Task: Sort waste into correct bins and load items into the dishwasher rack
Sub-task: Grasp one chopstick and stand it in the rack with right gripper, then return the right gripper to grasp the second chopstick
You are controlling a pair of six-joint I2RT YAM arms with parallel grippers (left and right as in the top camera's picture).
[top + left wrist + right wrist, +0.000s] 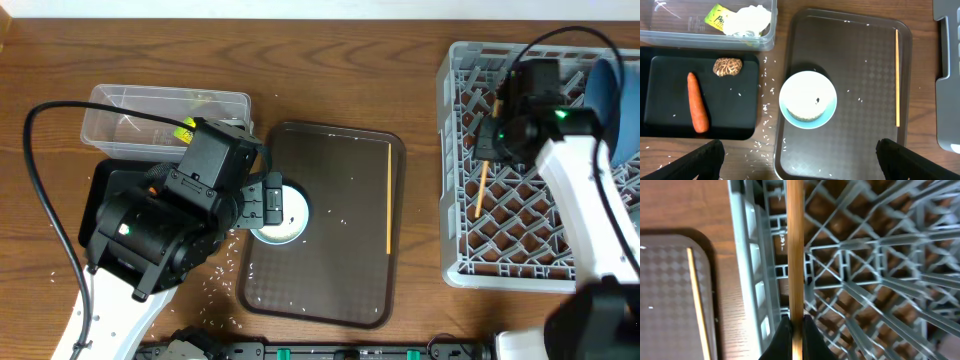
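Right gripper (797,341): clamped tight on a thin wooden chopstick (795,255), which is pinched between both fingers and runs straight out from them.
Held chopstick: sits over the grey dishwasher rack (865,260), just inside its left rim, with its far end above the lattice. Whether it touches the pegs cannot be told.
Left gripper (800,150): fingers spread wide and holding nothing, above the left edge of the brown serving tray (865,55).
Bowl (807,99): on the serving tray's left part, just beyond the spread fingers and between them. It is white with a pale blue-green rim.
Second chopstick (897,75): lies flat along the serving tray's right edge.
Black tray (665,75): left of the serving tray. It holds the carrot (697,102) and the brown lumpy food piece (727,66), which lie apart.
Clear tub (700,40): behind the black tray. It holds the crumpled tissue (752,19) and the yellow-green wrapper (716,16), which touch.
Writing: the wrapper's print is too small to read.
Rice grains (765,92): scattered on the table between the two trays, with a few on them.
Hidden: the blue dish (612,85) at the rack's far right is partly behind the right arm and cut off by the frame.
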